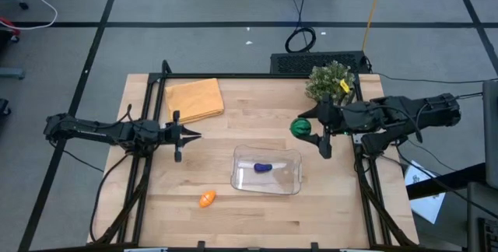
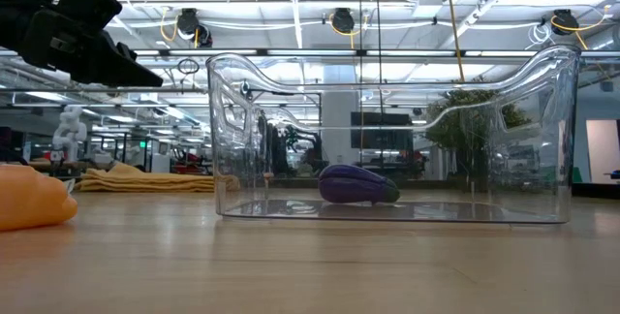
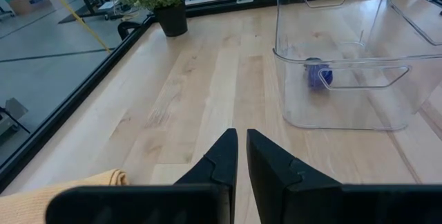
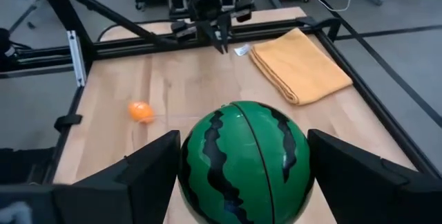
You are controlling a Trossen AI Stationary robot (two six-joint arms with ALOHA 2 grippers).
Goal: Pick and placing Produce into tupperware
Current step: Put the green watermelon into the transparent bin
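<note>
Near the plant (image 1: 331, 82), right gripper (image 1: 316, 130) spread wide around the green striped piece (image 4: 243, 162). Left gripper (image 1: 192, 135) nearly shut, empty. Purple piece (image 1: 263, 167) inside the tupperware (image 1: 292, 176).

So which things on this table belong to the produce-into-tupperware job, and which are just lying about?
Part of the job:
- tupperware
- purple piece, already inside it
- green striped piece, between the right gripper's open fingers
- orange piece, on the table

Lying about:
- folded orange-yellow cloth
- potted plant
</note>
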